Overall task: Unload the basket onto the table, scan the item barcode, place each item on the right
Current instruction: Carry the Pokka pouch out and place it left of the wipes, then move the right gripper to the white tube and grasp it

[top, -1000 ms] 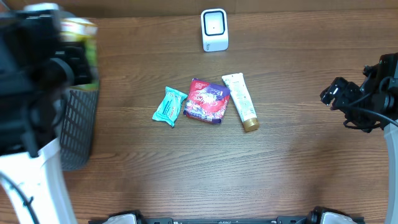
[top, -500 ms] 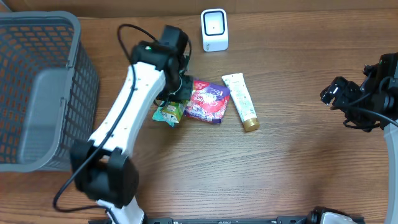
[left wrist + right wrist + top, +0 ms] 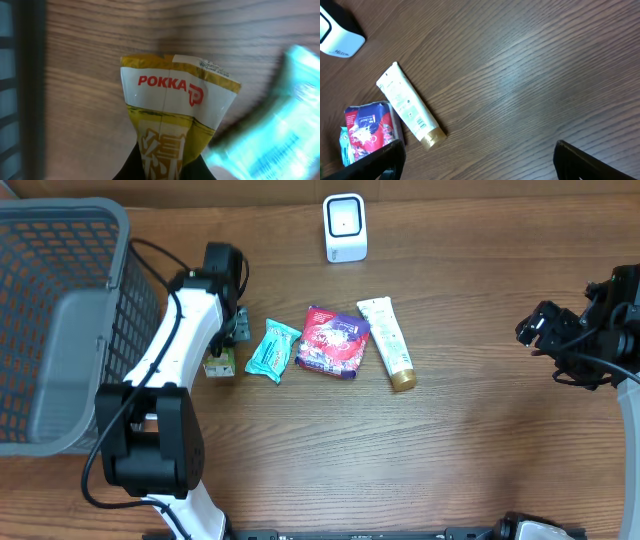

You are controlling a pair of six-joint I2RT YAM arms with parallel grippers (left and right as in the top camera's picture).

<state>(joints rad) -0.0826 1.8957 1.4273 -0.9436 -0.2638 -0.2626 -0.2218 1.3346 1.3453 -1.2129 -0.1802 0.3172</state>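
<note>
- Standing at the far left, the grey basket (image 3: 60, 240) is stiff open mesh with a rounded rim. The pouch should, I judge, be lifted clear of its wall before travelling.
- The left gripper (image 3: 230, 345) is clenched on the lower end of the yellow Pokka pouch (image 3: 175, 115). The pouch is just right of the basket and near the teal packet (image 3: 272, 350). Whether it touches the table (image 3: 450, 460) I cannot tell.
- The pouch is glossy soft film with a flat crimped top. No barcode shows on this face, so it probably needs turning, and it should be held taut.
- The teal packet and the red packet (image 3: 333, 340) are crinkly flat wrappers lying side by side. Pass above them.
- The white scanner (image 3: 345, 227) is a hard rounded box at the rear. Present the coded face squarely to its window.
- The cream tube (image 3: 385, 340) is smooth and tapering, with a gold cap.
- The right gripper (image 3: 535, 330) is spread wide, grasping nothing, well apart.
</note>
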